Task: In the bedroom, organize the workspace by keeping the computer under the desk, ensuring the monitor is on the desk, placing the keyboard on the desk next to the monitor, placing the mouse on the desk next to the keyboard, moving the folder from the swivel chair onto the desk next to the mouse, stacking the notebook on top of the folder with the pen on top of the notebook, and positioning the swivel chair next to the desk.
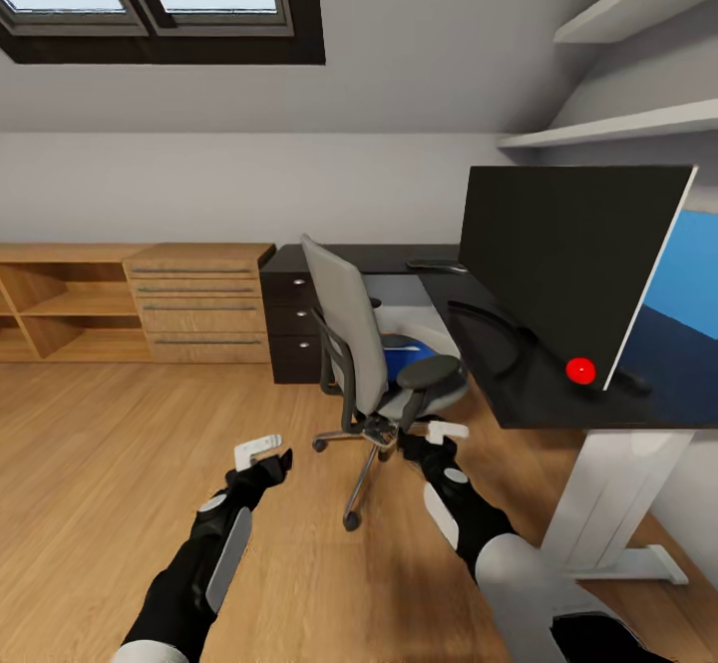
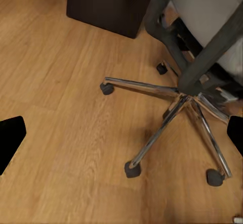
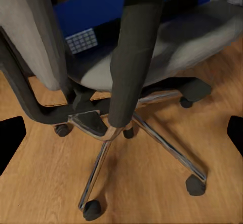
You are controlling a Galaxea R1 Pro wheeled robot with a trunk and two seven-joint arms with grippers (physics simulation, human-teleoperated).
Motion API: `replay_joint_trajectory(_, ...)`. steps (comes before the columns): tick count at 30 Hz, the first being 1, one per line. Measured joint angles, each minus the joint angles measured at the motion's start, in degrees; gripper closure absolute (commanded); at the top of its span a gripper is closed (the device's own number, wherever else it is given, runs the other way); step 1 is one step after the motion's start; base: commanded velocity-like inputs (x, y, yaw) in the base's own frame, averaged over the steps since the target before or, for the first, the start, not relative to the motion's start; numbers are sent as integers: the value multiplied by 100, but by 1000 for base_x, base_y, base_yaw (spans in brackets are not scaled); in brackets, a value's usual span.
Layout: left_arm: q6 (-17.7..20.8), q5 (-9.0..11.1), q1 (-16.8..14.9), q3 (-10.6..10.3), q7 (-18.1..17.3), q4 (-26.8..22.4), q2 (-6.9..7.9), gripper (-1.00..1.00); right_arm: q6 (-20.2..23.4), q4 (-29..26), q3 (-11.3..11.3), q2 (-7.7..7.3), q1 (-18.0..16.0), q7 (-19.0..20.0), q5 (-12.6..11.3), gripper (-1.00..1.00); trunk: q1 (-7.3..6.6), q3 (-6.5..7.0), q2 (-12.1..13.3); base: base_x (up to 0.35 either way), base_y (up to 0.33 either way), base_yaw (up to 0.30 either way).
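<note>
Blue folder (image 1: pixel 411 356) lies flat on the swivel chair (image 1: pixel 364 344) seat beside the desk (image 1: pixel 558 394) — just ahead of the right pincer (image 1: pixel 436 434), nearer than the left pincer (image 1: pixel 261 454); both spread, empty.

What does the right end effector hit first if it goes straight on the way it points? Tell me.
Most likely the swivel chair: its black armrest post stands in the middle of the right wrist view, in front of the grey seat with the blue folder on it. The right end effector looks open, though depth is uncertain.
</note>
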Motion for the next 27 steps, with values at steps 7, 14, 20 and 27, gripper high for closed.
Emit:
replay_joint_trajectory(7,89,-5,428,-2,0,-1167,1,-100,875,-2683,-8,0,1279,-181,-4,-100,154,-126,-281,0,0,0)
replay_joint_trajectory(14,556,-11,650,4,11,-1385,3,-100,1007,-3331,48,-62,1595,-286,-61,-100,264,-216,-481,0,0,0)
replay_joint_trajectory(20,551,-22,698,6,-4,-1530,-12,-100,816,-3137,-11,-91,1583,-447,-115,-100,264,-216,-481,0,0,0)
replay_joint_trajectory(27,532,-15,846,4,-12,-1756,82,-100,976,-3363,-61,-235,1711,-228,21,-100,264,-216,-481,0,0,0)
